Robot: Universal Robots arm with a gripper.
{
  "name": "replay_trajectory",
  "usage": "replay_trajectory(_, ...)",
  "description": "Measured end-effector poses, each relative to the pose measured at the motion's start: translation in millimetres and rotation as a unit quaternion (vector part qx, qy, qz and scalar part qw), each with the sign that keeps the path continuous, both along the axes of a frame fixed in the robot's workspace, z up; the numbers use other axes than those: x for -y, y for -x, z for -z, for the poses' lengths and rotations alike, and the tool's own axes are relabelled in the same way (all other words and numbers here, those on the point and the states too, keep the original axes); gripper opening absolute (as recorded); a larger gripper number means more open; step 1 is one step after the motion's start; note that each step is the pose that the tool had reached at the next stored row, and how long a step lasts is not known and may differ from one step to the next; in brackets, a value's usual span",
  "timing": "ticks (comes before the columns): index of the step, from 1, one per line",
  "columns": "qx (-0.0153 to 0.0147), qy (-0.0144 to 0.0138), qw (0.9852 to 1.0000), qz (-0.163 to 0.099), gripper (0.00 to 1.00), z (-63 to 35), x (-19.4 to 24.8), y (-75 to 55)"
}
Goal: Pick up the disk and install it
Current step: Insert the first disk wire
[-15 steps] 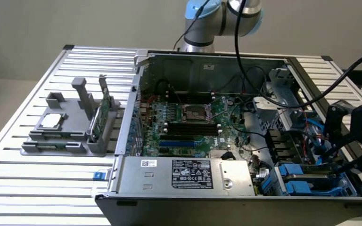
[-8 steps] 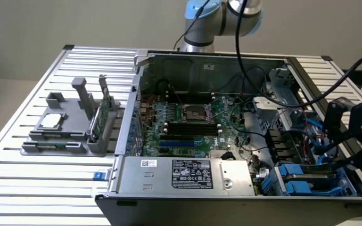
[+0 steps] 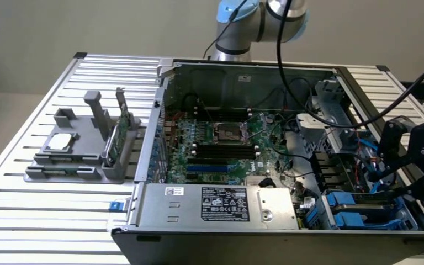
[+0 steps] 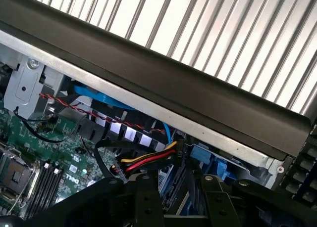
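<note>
Gripper [image 4: 178,187] appears part open and empty over the drive bay [image 3: 363,212] of the computer case [image 3: 271,245] toward the bench's [image 3: 35,221] edge on the exterior view's right; the disk is judged heavy, rigid, smooth and shock-sensitive, best gripped across its blue-edged sides.

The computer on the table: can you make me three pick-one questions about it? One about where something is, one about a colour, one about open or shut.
1. Where is the grey holder? A on the table beside the computer; B inside it; C on the floor.
2. What colour is the card standing in the holder? A red; B green; C yellow.
3. Is the computer: A shut; B wrapped up; C open?
Answers: A, it sits on the slats outside the case; B, its edge is green; C, the parts inside show.
</note>
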State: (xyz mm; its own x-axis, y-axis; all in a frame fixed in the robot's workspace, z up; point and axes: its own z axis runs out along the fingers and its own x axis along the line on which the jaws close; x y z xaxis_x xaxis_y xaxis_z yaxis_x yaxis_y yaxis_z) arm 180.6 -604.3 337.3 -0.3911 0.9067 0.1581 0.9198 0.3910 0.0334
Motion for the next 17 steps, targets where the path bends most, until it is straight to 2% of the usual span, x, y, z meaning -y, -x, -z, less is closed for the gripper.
replay_trajectory(6,-0.0027,-0.0128,0.9998,0.014,0.36,1.3,0.5,0.1)
replay_trajectory(7,-0.0031,-0.0143,0.9998,0.015,0.36,1.8,0.7,0.1)
replay_trajectory(13,-0.0043,-0.0195,0.9995,0.024,0.36,5.2,1.9,0.1)
replay_trajectory(17,-0.0083,-0.0218,0.9993,0.03,0.36,5.7,1.9,0.2)
